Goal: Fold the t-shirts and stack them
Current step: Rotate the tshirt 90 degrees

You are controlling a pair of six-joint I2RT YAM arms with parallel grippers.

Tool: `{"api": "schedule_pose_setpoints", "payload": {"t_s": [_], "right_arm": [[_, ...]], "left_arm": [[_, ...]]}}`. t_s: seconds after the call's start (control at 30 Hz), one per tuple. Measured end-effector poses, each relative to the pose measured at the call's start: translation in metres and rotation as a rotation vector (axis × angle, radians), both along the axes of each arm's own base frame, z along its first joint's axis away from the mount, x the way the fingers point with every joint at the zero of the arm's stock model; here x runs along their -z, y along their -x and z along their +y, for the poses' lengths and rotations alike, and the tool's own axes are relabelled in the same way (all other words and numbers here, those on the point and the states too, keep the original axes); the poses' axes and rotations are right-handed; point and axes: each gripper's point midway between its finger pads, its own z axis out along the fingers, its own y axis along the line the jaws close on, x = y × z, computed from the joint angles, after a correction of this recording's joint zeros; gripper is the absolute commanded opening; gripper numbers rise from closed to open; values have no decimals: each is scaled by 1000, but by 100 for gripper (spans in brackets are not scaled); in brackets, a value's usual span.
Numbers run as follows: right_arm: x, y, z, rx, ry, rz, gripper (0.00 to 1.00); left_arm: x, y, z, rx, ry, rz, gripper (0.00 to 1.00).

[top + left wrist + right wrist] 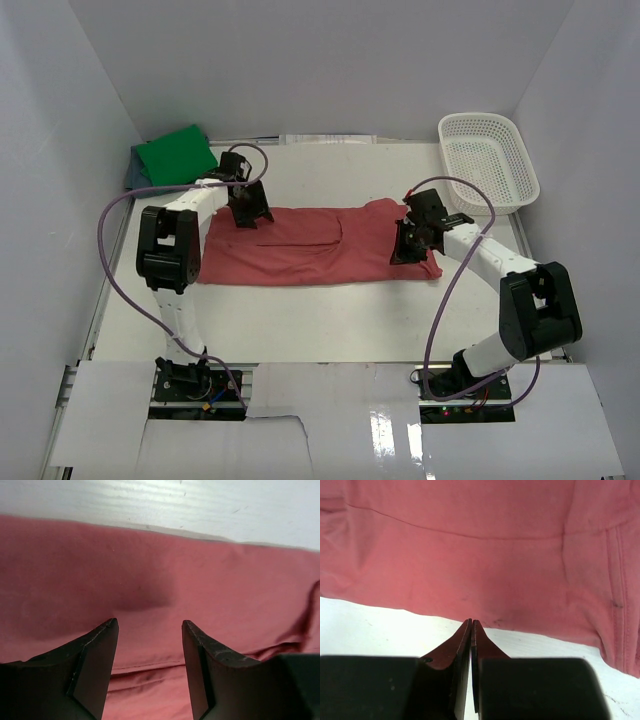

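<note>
Fold status: the brick-red shirt [310,245] lies flat across the middle of the worktop [320,330], long way left to right. It looks already narrowed into a band, with the sleeve end poking out on my right side. I'd call this halfway through folding this one. It's not stacked yet.

My left tool [250,212] hangs over the far edge of the cloth near its left end, fingers spread wide with nothing between them. My right tool [408,248] is at the right end by the near hem, fingers pressed tight together. From the wrist view I can't see any cloth caught in there. The tips just sit where red meets white.

Next move, I reckon: one end of the band needs a proper pinch at its corners so it can be carried over onto the other end. The right has to open up first, and the left has to drop and close.

Around it: the green shirt [175,155] sits folded in the far-left corner on top of a blue-grey shirt [135,175], which I take for the stack. The white basket [525,165] is far right, well apart. Nothing blocks the fold, though the cables [440,320] loop close to both wrists.
</note>
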Motion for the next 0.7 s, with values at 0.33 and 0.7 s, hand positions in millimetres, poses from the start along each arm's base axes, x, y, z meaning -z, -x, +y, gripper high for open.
{"api": "schedule_pose_setpoints", "payload": {"t_s": [0.33, 0.7], "right_arm": [[30, 6, -15, 21, 97, 56, 8], [53, -19, -9, 19, 143, 114, 8]], "left_arm": [[17, 3, 8, 39, -114, 25, 64], [22, 6, 28, 7, -229, 39, 64]]}}
